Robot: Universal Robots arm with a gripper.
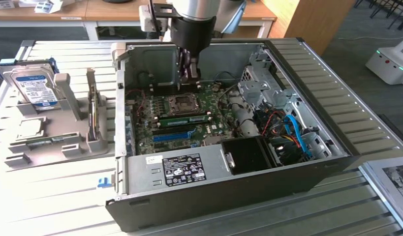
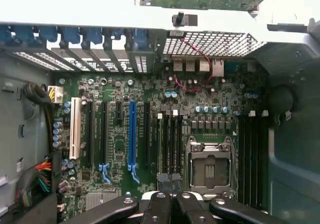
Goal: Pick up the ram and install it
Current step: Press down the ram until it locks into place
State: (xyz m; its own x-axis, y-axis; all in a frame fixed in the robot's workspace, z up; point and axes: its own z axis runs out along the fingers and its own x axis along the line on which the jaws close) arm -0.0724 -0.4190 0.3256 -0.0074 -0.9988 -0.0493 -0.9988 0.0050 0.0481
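You've got the gripper (image 1: 188,77) down inside the open PC case (image 1: 332,147), hanging over the motherboard (image 1: 208,132) near the CPU socket (image 1: 183,102). Its jaws are fully closed, and nothing shows clamped between them. In the wrist view the black finger links (image 2: 170,204) meet tip to tip just above the row of memory slots (image 2: 167,144) beside the socket. In the exterior view the ram (image 1: 181,118) lies lengthwise in a slot just beside the CPU socket, btw the socket and the blue expansion slot (image 1: 171,136), and looks seated (can't confirm the end clips from here). The gripper isn't touching it. Outside the case, on the exterior view's left, you'll see a grey fixture (image 1: 30,147) on the slatted table (image 1: 57,206). A second green stick (image 1: 91,117) stands on edge in it, and an expansion card standing there also appears past the case's rear panel in the wrist view. A silver hard drive (image 1: 34,86) w/ a blue label leans upright in the same fixture. The PSU (image 1: 181,169) sits along the near wall of the case, and red and blue cables (image 1: 290,130) are bunched at the exterior view's right.
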